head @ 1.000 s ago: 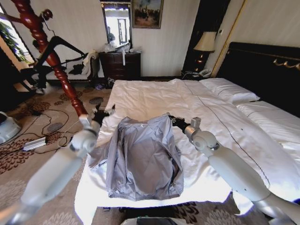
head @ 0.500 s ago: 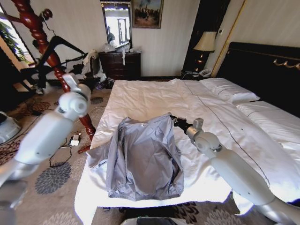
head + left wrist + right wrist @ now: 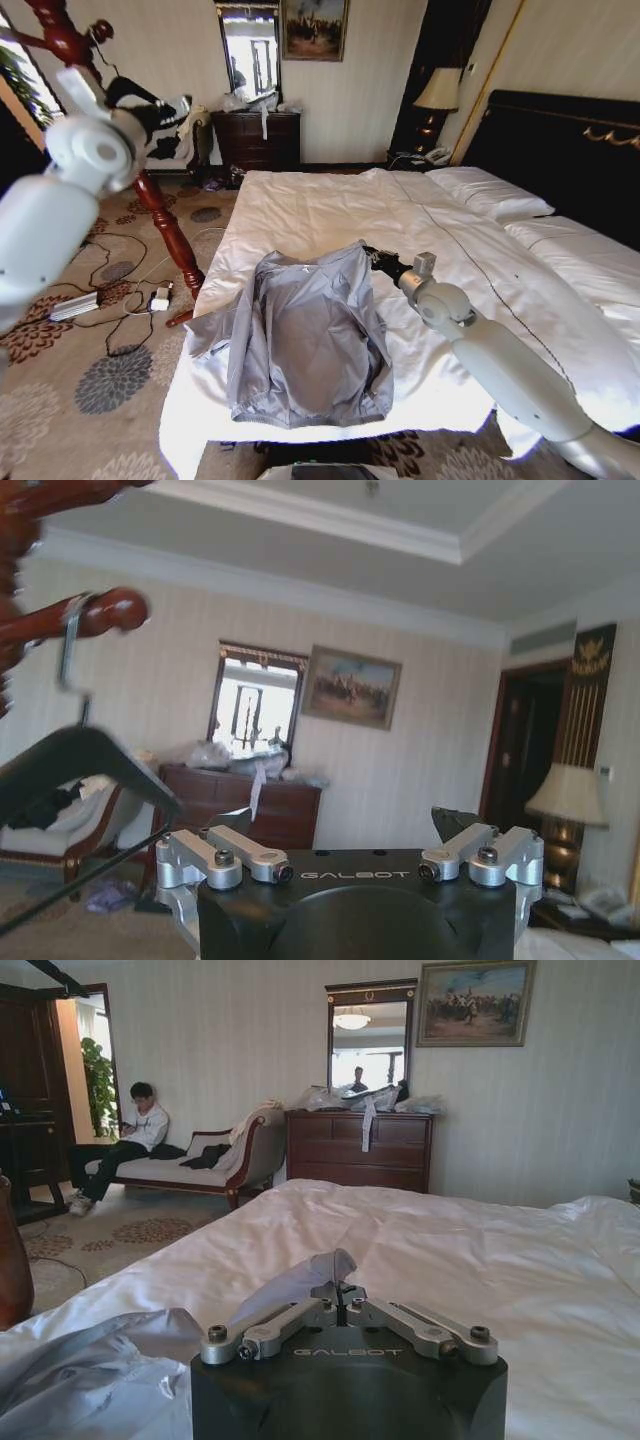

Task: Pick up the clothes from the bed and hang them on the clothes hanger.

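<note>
The right gripper (image 3: 377, 259) pinches the jacket (image 3: 305, 335) shoulder over the bed; the left gripper (image 3: 350, 865) gapes beside the hanger (image 3: 80, 765).

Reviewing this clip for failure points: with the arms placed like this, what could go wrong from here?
1. The right gripper is shut on just a small fold of the jacket near its shoulder; lifting may let the thin fabric slip free onto the bed.
2. The left gripper is open, raised beside the clothes hanger on the red wooden stand; a misjudged reach could knock the hanger off its peg or strike the stand.
</note>
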